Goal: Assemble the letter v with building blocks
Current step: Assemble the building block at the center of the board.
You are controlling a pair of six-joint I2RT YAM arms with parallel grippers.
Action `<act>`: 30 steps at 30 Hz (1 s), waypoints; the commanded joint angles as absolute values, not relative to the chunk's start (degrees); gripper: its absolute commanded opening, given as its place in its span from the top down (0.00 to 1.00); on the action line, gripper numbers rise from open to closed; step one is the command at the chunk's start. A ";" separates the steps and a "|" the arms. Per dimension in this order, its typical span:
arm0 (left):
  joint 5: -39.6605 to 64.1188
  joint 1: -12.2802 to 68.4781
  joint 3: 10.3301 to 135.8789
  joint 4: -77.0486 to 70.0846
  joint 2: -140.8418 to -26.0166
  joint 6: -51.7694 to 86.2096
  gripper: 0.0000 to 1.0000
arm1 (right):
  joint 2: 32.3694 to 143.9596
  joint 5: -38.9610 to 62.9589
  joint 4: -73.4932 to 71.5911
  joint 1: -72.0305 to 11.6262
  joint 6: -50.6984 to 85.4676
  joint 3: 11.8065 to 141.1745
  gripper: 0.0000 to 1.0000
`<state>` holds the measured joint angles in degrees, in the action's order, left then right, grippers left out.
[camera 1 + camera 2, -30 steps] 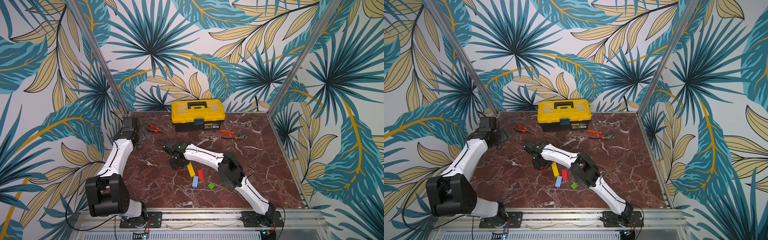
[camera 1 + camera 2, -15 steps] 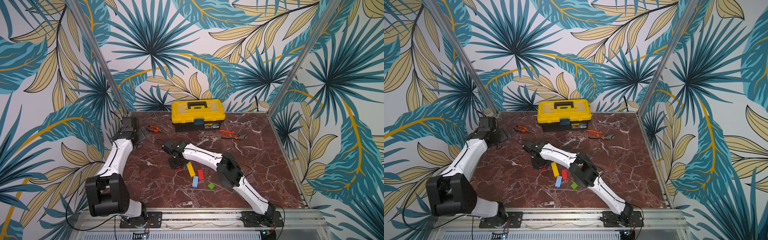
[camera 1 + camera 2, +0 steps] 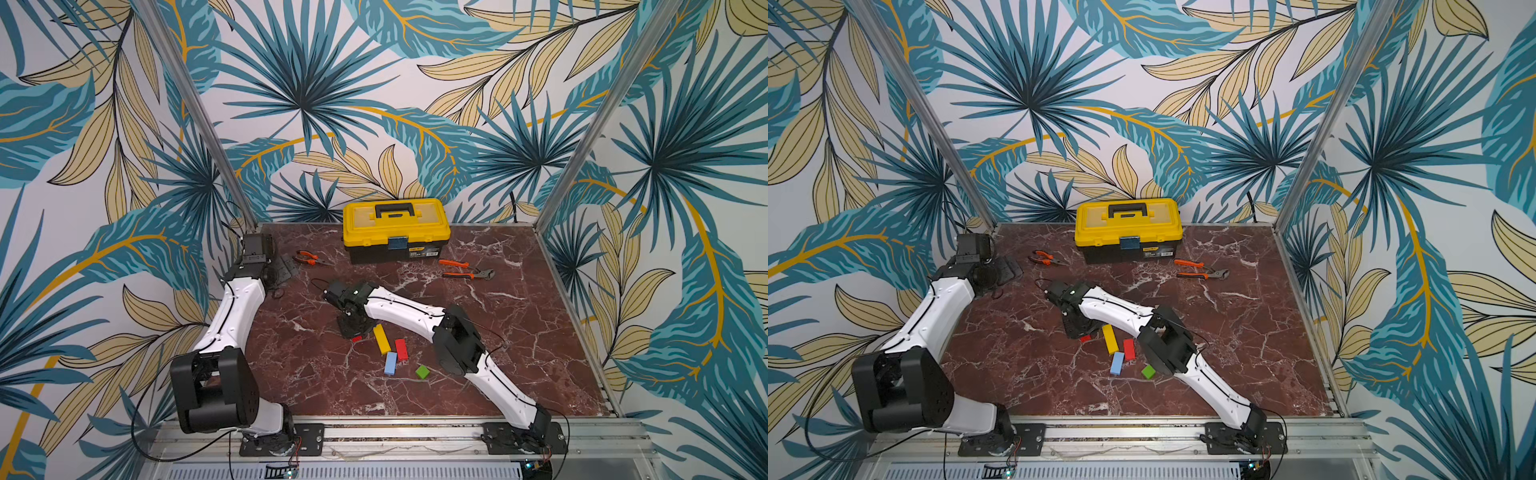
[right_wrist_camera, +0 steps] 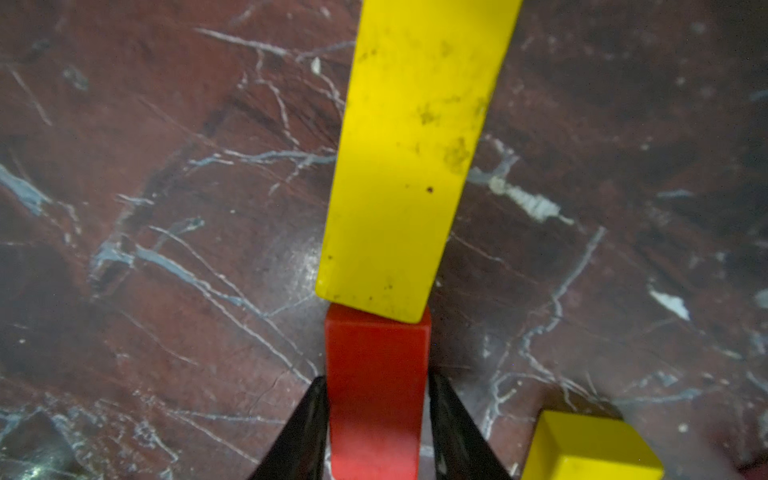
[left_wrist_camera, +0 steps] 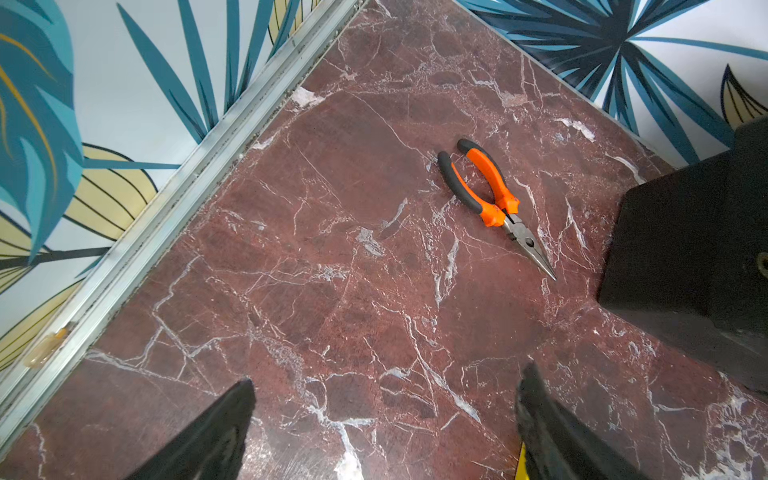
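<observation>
Red block (image 4: pixel 376 353) abuts yellow bar (image 4: pixel 415 158), likely lengthening a V stroke; right gripper (image 4: pixel 376 379) flanks it, grip unclear; left gripper (image 5: pixel 386 432) wide, empty

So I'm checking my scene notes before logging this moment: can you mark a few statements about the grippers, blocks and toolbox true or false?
1. The left gripper is open, with nothing in it. True.
2. The yellow toolbox has its lid raised. False: the lid is shut.
3. The red block between the jaws of the right gripper touches the end of a yellow bar. True.
4. The green cube sits on top of the light-blue block. False: it lies on the table, apart from that block.
</observation>
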<state>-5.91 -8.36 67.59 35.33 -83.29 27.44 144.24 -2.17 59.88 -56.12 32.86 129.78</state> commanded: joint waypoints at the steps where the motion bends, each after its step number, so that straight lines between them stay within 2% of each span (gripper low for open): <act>1: -5.36 -9.18 66.37 34.15 -83.72 26.89 0.01 | 145.49 -3.93 61.66 -55.81 33.22 129.91 0.50; 10: -5.01 -9.37 66.37 34.10 -83.67 26.92 0.01 | 141.86 -7.02 58.67 -55.90 31.44 128.93 0.36; 30: -4.57 -9.56 66.11 34.01 -83.72 26.94 0.01 | 145.36 -5.84 57.85 -55.19 28.56 134.91 0.34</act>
